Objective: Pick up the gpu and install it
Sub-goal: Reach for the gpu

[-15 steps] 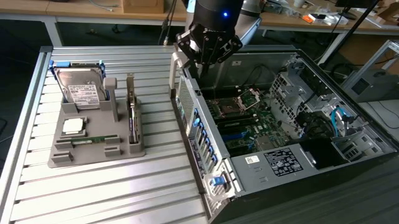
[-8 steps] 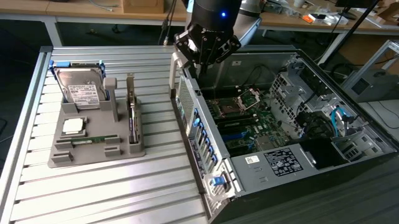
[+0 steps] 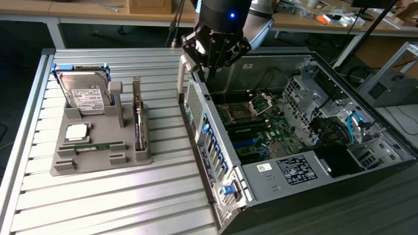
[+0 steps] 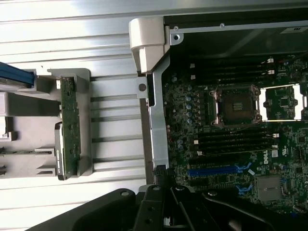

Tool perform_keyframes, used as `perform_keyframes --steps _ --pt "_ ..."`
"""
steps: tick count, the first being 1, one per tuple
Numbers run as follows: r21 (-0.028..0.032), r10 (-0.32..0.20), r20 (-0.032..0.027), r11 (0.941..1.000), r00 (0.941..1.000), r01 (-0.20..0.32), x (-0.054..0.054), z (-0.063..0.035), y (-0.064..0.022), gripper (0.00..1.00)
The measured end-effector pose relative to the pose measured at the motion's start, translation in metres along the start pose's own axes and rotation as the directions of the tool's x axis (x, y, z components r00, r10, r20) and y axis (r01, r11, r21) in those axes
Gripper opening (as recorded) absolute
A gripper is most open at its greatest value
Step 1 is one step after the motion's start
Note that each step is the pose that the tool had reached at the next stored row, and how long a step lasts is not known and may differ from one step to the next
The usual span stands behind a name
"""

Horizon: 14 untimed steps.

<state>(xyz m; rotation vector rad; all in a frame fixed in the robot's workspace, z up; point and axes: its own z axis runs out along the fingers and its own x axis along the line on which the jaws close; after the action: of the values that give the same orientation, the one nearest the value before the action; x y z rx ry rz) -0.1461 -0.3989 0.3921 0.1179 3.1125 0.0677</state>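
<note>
gpu [image 3: 138, 125]: standing on edge in the grey holder [image 3: 91, 159] on the table [image 3: 98, 205].
Thin flat card with a dark board and a silver end bracket rising at the far end. It stands upright on its long edge in the holder's slot at the exterior view's right, the side nearest the open computer case [image 3: 202, 127], with bare slats between. Seen from the wrist, its edge [image 4: 70, 130] looks green and dotted with small components.

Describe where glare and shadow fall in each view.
Exterior view: even light on the table slats, a blue lamp glowing on the arm, dark patches inside the case. Wrist view: glare whitens some slats; the gripper reads as a dark silhouette.
</note>
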Motion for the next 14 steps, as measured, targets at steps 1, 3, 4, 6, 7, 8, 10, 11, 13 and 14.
perform_keyframes --steps 1,3,4,6,7,8,10,11,13,14 --pt "0.0000 0.000 0.0000 1.0000 1.0000 0.000 0.0003 0.0000 0.0000 0.11" --pt "0.0000 0.000 0.0000 1.0000 1.0000 0.000 0.0011 0.0001 -0.0001 0.11" --pt "0.0000 0.000 0.0000 1.0000 1.0000 0.000 0.0014 0.0001 -0.0001 0.11" --pt "0.0000 0.000 0.0000 1.0000 1.0000 0.000 0.0028 0.0002 -0.0002 0.11" --pt "0.0000 0.000 0.0000 1.0000 1.0000 0.000 0.0034 0.0003 -0.0003 0.11" --pt "0.0001 0.000 0.0000 1.0000 1.0000 0.000 0.0038 0.0003 -0.0003 0.11" --pt "0.0000 0.000 0.0000 1.0000 1.0000 0.000 0.0048 0.0004 -0.0004 0.11" --pt "-0.0001 0.000 0.0000 1.0000 1.0000 0.000 0.0053 0.0005 -0.0004 0.11" --pt "0.0000 0.000 0.0000 1.0000 1.0000 0.000 0.0065 0.0005 -0.0005 0.11" --pt "0.0000 0.000 0.0000 1.0000 1.0000 0.000 0.0075 0.0005 -0.0006 0.11"
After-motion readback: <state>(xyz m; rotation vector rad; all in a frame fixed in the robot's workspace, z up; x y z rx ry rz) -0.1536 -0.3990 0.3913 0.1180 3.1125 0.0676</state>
